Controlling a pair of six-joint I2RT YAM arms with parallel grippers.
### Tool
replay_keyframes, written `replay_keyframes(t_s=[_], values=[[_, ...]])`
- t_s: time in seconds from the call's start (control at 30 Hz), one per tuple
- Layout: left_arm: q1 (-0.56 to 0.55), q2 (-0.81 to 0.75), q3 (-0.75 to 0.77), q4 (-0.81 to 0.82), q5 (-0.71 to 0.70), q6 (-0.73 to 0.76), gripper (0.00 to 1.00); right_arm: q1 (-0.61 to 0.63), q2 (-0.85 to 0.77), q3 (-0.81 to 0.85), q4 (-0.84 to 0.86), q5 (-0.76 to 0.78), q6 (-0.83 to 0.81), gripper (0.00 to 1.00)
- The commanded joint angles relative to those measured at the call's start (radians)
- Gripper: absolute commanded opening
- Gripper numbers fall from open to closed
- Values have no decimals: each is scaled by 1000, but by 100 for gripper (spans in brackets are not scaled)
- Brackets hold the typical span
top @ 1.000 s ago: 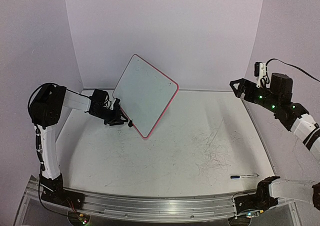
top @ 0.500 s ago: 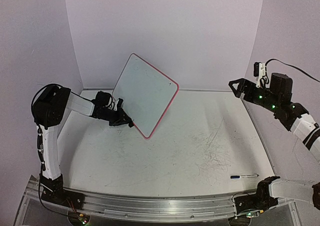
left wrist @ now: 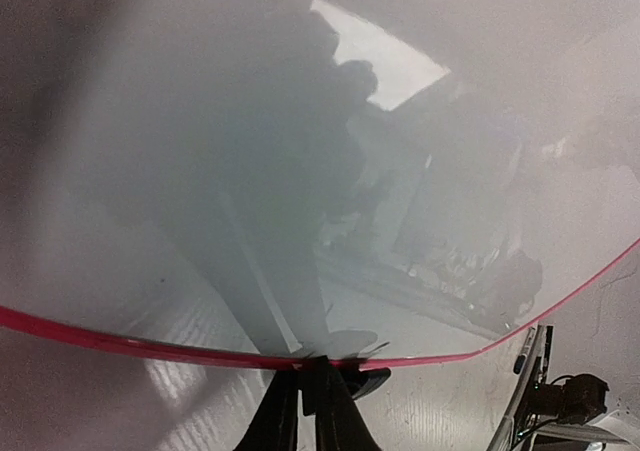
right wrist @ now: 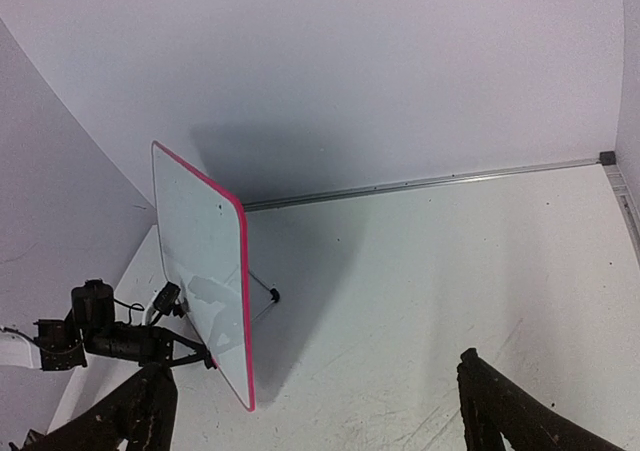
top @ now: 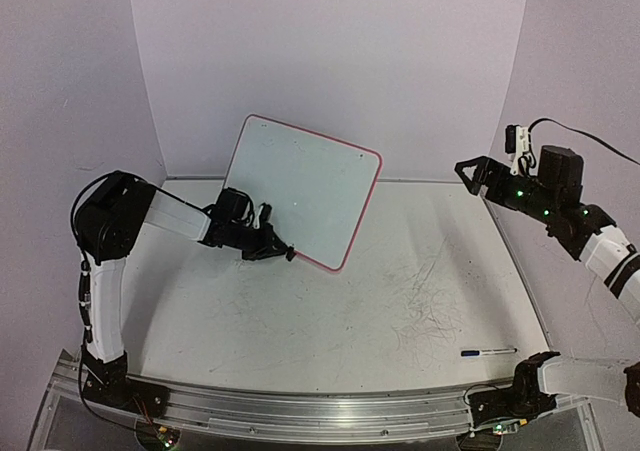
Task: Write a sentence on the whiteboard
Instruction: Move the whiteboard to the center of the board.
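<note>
The whiteboard [top: 300, 189], white with a red-pink rim, is held tilted up above the table at the back left. It fills the left wrist view [left wrist: 250, 151] and shows edge-on in the right wrist view [right wrist: 205, 271]. Its face is blank; no blue sentence shows. My left gripper [top: 283, 254] is shut on the board's lower rim [left wrist: 312, 363]. My right gripper [top: 466, 170] is open and empty, raised at the far right, well away from the board; its fingers [right wrist: 505, 406] frame the view.
A blue-capped marker [top: 488, 351] lies on the scuffed white tabletop [top: 400, 291] at the front right, also seen in the left wrist view [left wrist: 527, 346]. Grey scribble marks cover the table's right half. Purple walls close the back and sides.
My left gripper has swung the whiteboard to the right and turned it more upright and face-on to the top camera. The right arm has barely moved.
</note>
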State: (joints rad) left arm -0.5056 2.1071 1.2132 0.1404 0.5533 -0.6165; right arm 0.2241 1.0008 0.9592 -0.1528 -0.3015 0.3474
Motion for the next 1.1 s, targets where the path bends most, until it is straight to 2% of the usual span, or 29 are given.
replay_keyframes(t_s=[0.0, 0.23, 0.5, 0.67, 0.83, 1.07], values=[[-110, 20, 52, 9, 0, -64, 8, 0, 29, -5, 25, 94, 74, 98], [-198, 93, 148, 12, -64, -119, 7, 6, 65, -6, -51, 233, 134, 98], [-245, 105, 180, 12, -107, -130, 7, 8, 116, -14, -31, 126, 81, 98], [-246, 24, 112, 11, -124, -103, 9, 33, 151, -17, -27, 69, 52, 98], [-245, -113, 24, 8, -142, -69, 13, 109, 197, 8, -20, 70, 38, 98], [-226, -307, -116, -30, -194, -17, 24, 328, 346, 90, 1, 141, 104, 98]])
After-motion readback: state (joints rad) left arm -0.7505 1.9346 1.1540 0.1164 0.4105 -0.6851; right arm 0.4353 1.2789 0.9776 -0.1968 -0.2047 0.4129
